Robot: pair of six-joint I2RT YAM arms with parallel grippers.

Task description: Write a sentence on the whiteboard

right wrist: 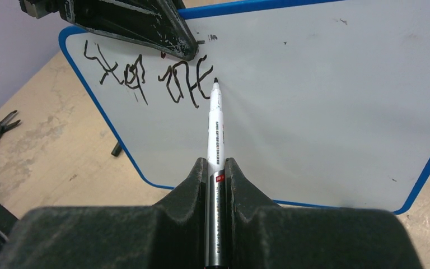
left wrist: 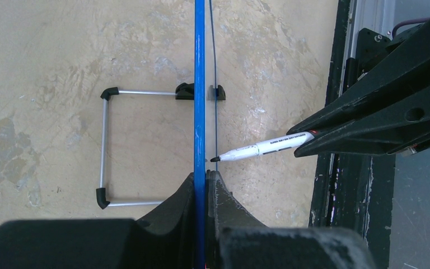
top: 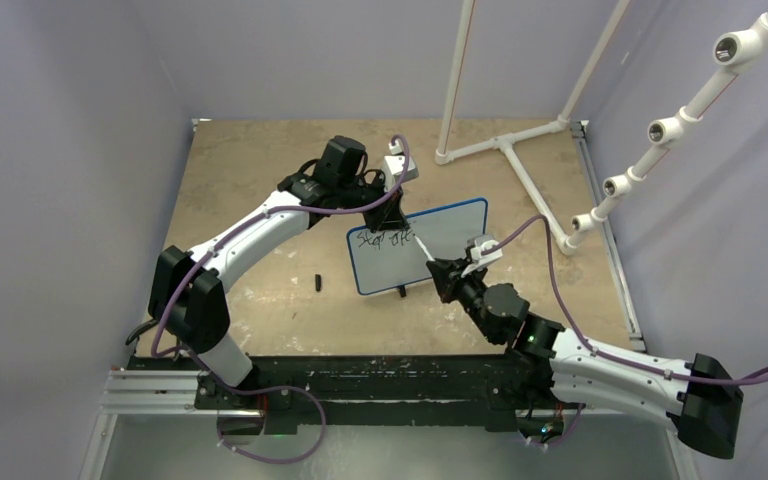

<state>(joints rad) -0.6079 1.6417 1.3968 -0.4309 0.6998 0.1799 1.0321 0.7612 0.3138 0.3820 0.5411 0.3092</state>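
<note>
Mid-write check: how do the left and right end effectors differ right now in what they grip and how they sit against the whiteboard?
The left end effector is clamped on the blue top edge of the whiteboard; the right end effector is clamped on the marker. The left one straddles the rim from above; the right one faces the writing side, with the marker tip by the sentence. Both are shut and gripping.

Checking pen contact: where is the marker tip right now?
In the right wrist view, the marker tip sits just right of the sentence, upper left of the whiteboard.
</note>
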